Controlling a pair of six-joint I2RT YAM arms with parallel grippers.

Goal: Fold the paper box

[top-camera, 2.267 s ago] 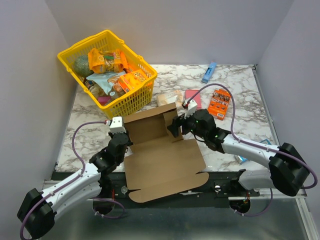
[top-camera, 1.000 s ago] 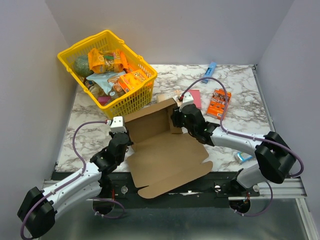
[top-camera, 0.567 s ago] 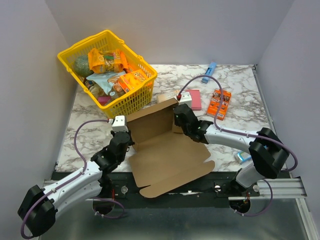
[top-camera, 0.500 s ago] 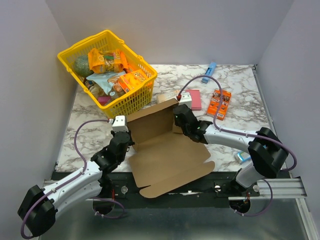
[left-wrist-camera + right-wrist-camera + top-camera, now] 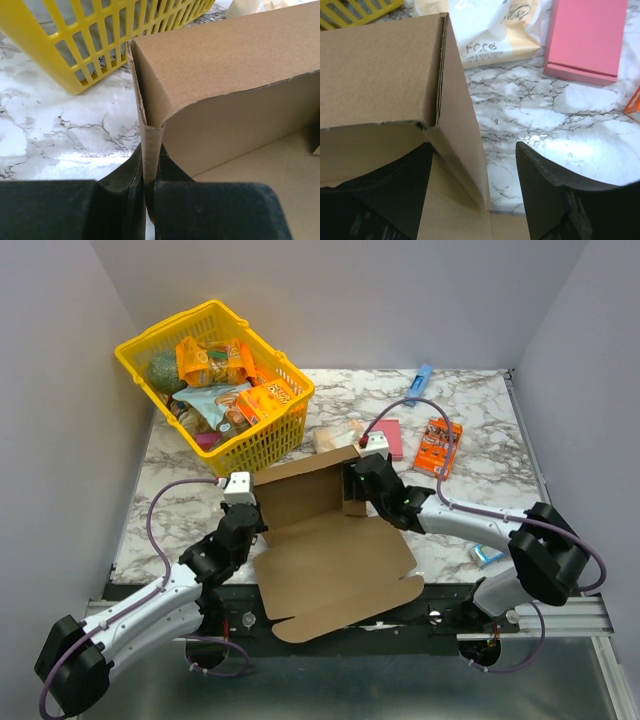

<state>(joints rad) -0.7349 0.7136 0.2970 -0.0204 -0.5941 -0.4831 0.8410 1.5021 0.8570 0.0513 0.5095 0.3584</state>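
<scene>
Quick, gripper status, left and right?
Left gripper: closed on the paper box side wall.
Right gripper: open, straddling the box's other wall, not gripping.

Far left, yellow basket (image 5: 215, 380) blocks, just beside paper box (image 5: 330, 550); tissue pack (image 5: 338, 436), pink box (image 5: 388, 438) crowd its far side. Bare table (image 5: 490, 410) far right gives passage.
</scene>
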